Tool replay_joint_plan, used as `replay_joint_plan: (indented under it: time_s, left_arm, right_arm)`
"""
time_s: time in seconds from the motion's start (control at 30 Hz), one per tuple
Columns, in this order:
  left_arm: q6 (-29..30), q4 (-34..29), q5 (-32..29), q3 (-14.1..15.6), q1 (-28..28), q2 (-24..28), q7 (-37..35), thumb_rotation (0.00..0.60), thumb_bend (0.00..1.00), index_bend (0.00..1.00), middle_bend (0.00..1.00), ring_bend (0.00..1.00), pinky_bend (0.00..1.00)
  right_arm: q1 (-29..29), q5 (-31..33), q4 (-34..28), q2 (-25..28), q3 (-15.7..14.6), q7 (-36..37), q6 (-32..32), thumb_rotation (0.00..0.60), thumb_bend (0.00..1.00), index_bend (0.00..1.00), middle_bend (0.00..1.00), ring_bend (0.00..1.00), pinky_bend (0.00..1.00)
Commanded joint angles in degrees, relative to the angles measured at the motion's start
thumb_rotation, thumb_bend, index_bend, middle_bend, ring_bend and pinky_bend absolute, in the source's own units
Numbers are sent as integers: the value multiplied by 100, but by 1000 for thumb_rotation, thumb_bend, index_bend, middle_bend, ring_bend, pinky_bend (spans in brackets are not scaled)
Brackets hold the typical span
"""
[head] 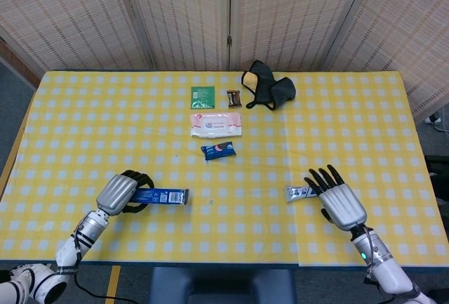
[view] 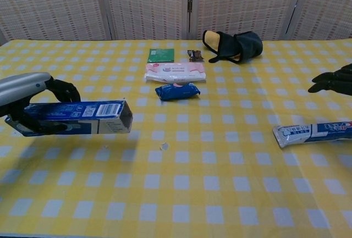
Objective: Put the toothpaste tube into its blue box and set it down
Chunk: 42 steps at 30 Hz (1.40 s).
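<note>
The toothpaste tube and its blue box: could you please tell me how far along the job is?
Done: the left hand grips the blue box, lifted with its open end toward the toothpaste tube. In hand: the right hand hovers open above the tube, which lies on the table. Left: grasping, inserting, setting down.

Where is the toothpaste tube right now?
The tube lies on the table's right side in the chest view, just below the right robot hand, far from the box.
</note>
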Motion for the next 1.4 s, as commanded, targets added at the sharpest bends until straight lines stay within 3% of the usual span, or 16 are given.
replay_joint_plan:
  time_s: [0.03, 0.4, 0.93, 1.3, 1.4]
  left_arm:
    - [48, -89, -5, 4, 31, 45, 84, 600, 507, 594, 428, 365, 327]
    - [30, -78, -17, -33, 8, 42, -107, 600, 507, 586, 428, 354, 316]
    - [75, 113, 73, -7, -9, 105, -466, 600, 507, 577, 428, 351, 311]
    - [68, 97, 45, 3, 8, 195, -605, 600, 507, 554, 428, 341, 301]
    - [46, 84, 26, 1, 6, 209, -593, 600, 507, 539, 427, 339, 300]
  right_arm:
    - [214, 257, 42, -130, 138, -267, -283, 600, 325, 264, 189, 158, 83]
    - [662, 1272, 430, -761, 250, -1094, -819, 600, 325, 272, 192, 163, 91]
    - [1003, 1905, 923, -1470, 179, -1695, -800, 600, 325, 340, 231, 173, 102]
    - [1152, 2024, 1107, -1748, 161, -1783, -616, 600, 326, 508, 355, 236, 156]
    - [1162, 1966, 1192, -1841, 148, -1779, -491, 600, 326, 591, 423, 298, 200]
